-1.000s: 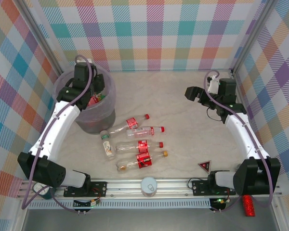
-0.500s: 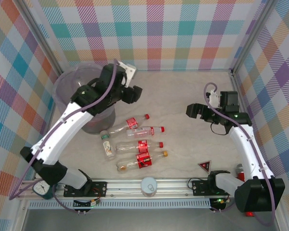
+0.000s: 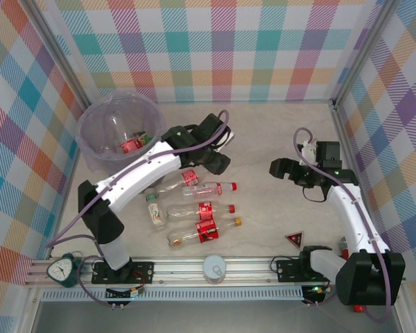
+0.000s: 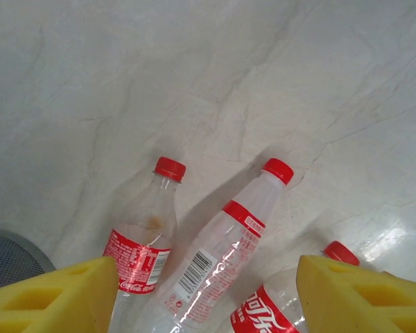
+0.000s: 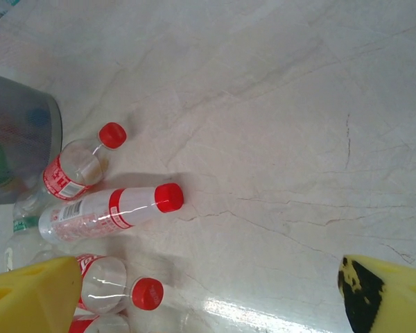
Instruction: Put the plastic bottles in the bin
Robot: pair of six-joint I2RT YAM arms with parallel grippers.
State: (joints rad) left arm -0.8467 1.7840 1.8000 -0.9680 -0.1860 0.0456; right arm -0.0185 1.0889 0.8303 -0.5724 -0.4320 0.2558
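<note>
Clear, red-labelled plastic bottles (image 3: 208, 189) lie at centre frame, just below your yellow-fingered left claw (image 3: 218, 161), which is spread and empty. Your right claw (image 3: 276, 166), also spread, hangs well to their right.

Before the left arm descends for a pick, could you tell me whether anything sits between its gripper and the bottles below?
Nothing visible does. The left gripper hangs with its jaws apart over the red-capped bottles, and the bin stands right beside them, on their left.
</note>
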